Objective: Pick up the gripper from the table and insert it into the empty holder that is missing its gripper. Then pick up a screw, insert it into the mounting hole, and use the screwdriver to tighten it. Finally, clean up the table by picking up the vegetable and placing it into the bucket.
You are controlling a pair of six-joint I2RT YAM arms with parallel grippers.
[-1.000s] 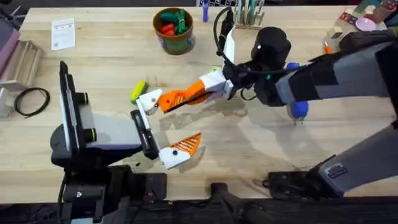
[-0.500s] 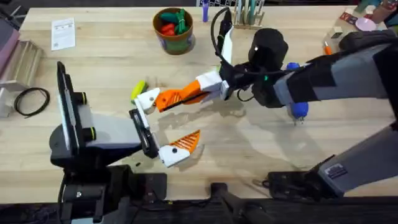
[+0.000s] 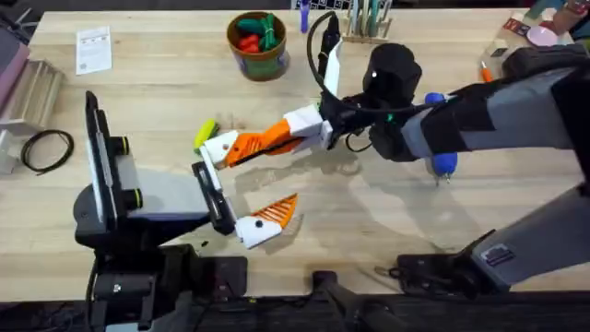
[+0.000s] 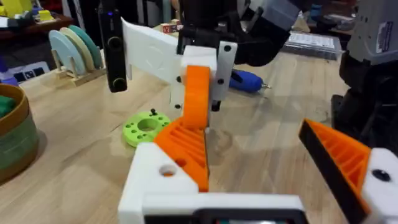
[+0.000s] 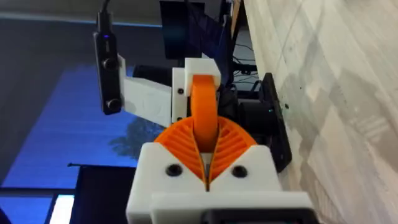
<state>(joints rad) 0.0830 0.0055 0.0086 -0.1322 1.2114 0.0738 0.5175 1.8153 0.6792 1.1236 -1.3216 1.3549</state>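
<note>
My right gripper (image 3: pixel 247 146) reaches across the table's middle, its orange ribbed fingers (image 5: pixel 231 144) shut on a smooth orange block, the gripper (image 5: pixel 205 106). The block's far end meets the white holder (image 5: pixel 193 71) of my left arm's far finger (image 3: pixel 217 148). My left gripper (image 3: pixel 267 180) stands wide open, with its near finger (image 4: pixel 339 163) well apart. The yellow-green vegetable (image 3: pixel 205 134) lies on the table just beyond the far finger. At the back stands the bucket (image 3: pixel 259 59) with red and green toys inside. The blue screwdriver (image 3: pixel 442 162) peeks out under the right arm.
A green disc (image 4: pixel 146 127) lies on the table near my right gripper. A paper card (image 3: pixel 92 48) and a black cable coil (image 3: pixel 46 148) sit at the left. A dish rack (image 3: pixel 364 23) stands at the back edge, small items (image 3: pixel 516 28) at the back right.
My right gripper has pushed a little to the left with the orange block, closing up against the left arm's far finger. The left arm has barely shifted.
</note>
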